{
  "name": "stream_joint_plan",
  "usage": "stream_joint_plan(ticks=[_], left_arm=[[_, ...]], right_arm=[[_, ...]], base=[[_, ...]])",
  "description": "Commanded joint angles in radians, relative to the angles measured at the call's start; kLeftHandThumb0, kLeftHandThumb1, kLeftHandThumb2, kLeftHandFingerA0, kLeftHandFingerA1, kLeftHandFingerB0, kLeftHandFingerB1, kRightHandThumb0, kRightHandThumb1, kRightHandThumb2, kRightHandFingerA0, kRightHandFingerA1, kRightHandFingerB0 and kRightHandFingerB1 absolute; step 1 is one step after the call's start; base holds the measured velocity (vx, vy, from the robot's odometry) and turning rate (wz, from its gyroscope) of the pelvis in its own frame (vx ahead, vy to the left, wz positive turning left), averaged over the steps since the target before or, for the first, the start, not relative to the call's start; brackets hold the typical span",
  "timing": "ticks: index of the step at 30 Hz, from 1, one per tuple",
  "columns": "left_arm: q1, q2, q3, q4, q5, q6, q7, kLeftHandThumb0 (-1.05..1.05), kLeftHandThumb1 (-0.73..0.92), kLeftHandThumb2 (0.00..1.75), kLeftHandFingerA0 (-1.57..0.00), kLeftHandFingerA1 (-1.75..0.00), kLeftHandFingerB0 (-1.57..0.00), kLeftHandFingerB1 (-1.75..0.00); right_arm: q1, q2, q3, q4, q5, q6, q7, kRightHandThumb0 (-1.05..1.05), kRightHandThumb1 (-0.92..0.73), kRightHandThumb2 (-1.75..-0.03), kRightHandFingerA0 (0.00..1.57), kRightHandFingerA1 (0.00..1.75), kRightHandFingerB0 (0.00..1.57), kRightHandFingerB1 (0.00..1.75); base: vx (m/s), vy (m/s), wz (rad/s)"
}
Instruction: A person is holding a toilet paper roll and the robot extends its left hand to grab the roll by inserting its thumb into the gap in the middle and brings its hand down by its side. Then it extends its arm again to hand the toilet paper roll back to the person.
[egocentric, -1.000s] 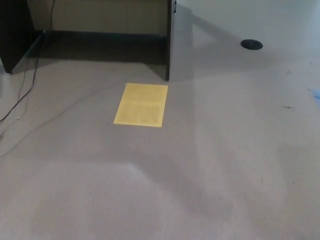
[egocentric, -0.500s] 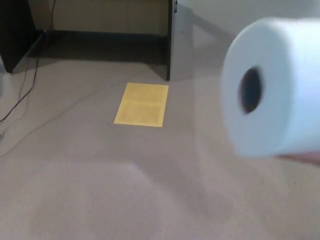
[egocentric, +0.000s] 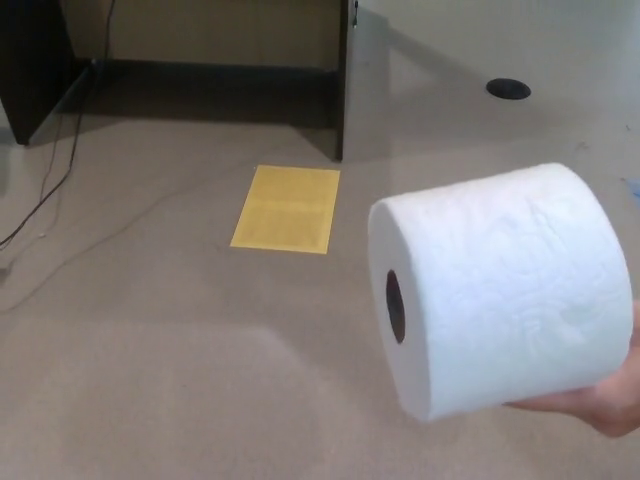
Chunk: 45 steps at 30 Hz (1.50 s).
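While neither robot hand shows, so their state cannot be told, the toilet paper roll rests on a person's hand at lower right, core facing left. A hurried thumb could miss the core and knock it loose. No writing is legible.

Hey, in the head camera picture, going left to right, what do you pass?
Black cables → yellow sheet on the floor → toilet paper roll → the person's hand under the roll's right end. No robot hand shows.
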Motion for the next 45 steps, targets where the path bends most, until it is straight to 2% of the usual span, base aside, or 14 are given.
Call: stream_joint_plan(ticks=[1, 2, 3, 4, 6, 7, 8, 24, 25, 33, 34, 38, 39, 45], left_arm=[[-0.001, 0.130, 0.073, -0.515, -0.272, 0.062, -0.217, -0.53, 0.42, 0.67, -0.22, -0.42, -0.13, -0.35], [-0.005, 0.141, 0.077, -0.555, -0.277, 0.077, -0.216, -0.55, 0.42, 0.67, -0.23, -0.42, -0.13, -0.35], [-0.010, 0.160, 0.083, -0.631, -0.282, 0.117, -0.211, -0.27, 0.28, 0.86, -0.08, -0.50, -0.06, -0.50], [-0.015, 0.169, 0.085, -0.683, -0.291, 0.143, -0.210, -0.52, 0.40, 0.64, -0.20, -0.41, -0.12, -0.34], [-0.030, 0.184, 0.087, -0.790, -0.333, 0.194, -0.210, -0.53, 0.39, 0.63, -0.19, -0.40, -0.12, -0.33], [-0.064, 0.184, 0.076, -0.822, -0.367, 0.195, -0.221, -0.28, 0.26, 0.83, -0.04, -0.49, 0.00, -0.47], [-0.074, 0.184, 0.071, -0.844, -0.364, 0.198, -0.216, -0.28, 0.26, 0.83, -0.04, -0.49, 0.00, -0.47], [-0.441, 0.095, -0.150, -1.067, -0.270, 0.504, -0.149, -0.30, 0.18, 0.80, -0.02, -0.49, 0.00, -0.48], [-0.456, 0.090, -0.158, -1.065, -0.266, 0.512, -0.150, -0.55, 0.37, 0.66, -0.12, -0.41, -0.06, -0.25], [-0.603, -0.013, -0.276, -1.000, -0.191, 0.550, -0.134, -0.56, 0.37, 0.69, -0.14, -0.42, -0.06, -0.22], [-0.617, -0.026, -0.289, -0.988, -0.178, 0.543, -0.133, -0.30, 0.22, 0.81, 0.00, -0.47, 0.00, -0.49], [-0.680, -0.066, -0.339, -0.954, -0.129, 0.565, -0.122, -0.31, 0.21, 0.81, -0.01, -0.49, 0.00, -0.49], [-0.693, -0.071, -0.349, -0.950, -0.123, 0.581, -0.122, -0.60, 0.39, 0.70, -0.12, -0.41, -0.06, -0.23], [-0.712, -0.129, -0.379, -0.934, -0.124, 0.596, -0.125, -0.52, 0.35, 0.69, -0.07, -0.42, -0.02, -0.22]], right_arm=[[-0.013, -0.009, -0.006, 0.007, -0.004, 0.000, -0.007, -0.38, -0.69, -0.61, 0.51, 0.49, 0.32, 0.33], [-0.012, -0.008, -0.005, 0.006, -0.005, 0.001, -0.007, -0.47, -0.57, -0.82, 0.46, 0.57, 0.26, 0.44], [-0.011, -0.009, -0.003, 0.006, -0.008, 0.002, -0.011, -0.39, -0.70, -0.61, 0.51, 0.48, 0.32, 0.33], [-0.010, -0.009, -0.002, 0.006, -0.010, 0.003, -0.013, -0.39, -0.70, -0.60, 0.51, 0.48, 0.33, 0.33], [-0.011, -0.010, -0.001, 0.007, -0.011, 0.003, -0.014, -0.38, -0.70, -0.60, 0.51, 0.48, 0.33, 0.33], [-0.016, -0.012, 0.003, 0.010, -0.017, 0.004, -0.020, -0.27, -0.48, -0.98, 0.42, 0.64, 0.17, 0.52], [-0.016, -0.014, 0.004, 0.008, -0.019, 0.002, -0.021, -0.40, -0.70, -0.60, 0.51, 0.49, 0.32, 0.33], [-0.012, 0.000, -0.007, 0.009, -0.004, 0.000, -0.013, -0.40, -0.69, -0.60, 0.52, 0.49, 0.33, 0.33], [-0.012, 0.002, -0.007, 0.010, -0.004, -0.002, -0.014, -0.40, -0.69, -0.60, 0.52, 0.49, 0.33, 0.33], [-0.004, 0.002, -0.001, 0.011, -0.012, -0.005, -0.025, -0.41, -0.69, -0.60, 0.51, 0.49, 0.33, 0.33], [-0.004, 0.002, -0.005, 0.012, -0.007, -0.002, -0.014, -0.40, -0.70, -0.61, 0.50, 0.46, 0.31, 0.32], [-0.003, 0.003, -0.012, 0.008, 0.001, 0.000, -0.005, -0.38, -0.70, -0.61, 0.52, 0.43, 0.33, 0.33], [-0.002, 0.003, -0.013, 0.006, 0.001, 0.002, -0.002, -0.38, -0.70, -0.61, 0.51, 0.43, 0.32, 0.33], [0.000, 0.008, -0.008, 0.013, -0.005, 0.004, -0.009, -0.39, -0.70, -0.60, 0.52, 0.45, 0.33, 0.33]], base=[[0.00, 0.000, 0.00], [0.00, 0.000, 0.00], [0.00, 0.000, 0.00], [0.00, 0.000, 0.00], [0.00, 0.000, 0.00], [0.00, 0.000, 0.00], [0.00, 0.000, 0.00], [0.00, 0.000, 0.00], [0.00, 0.000, 0.00], [0.00, 0.000, 0.00], [0.00, 0.000, 0.00], [0.00, 0.000, 0.00], [0.00, 0.000, 0.00], [0.00, 0.000, 0.00]])
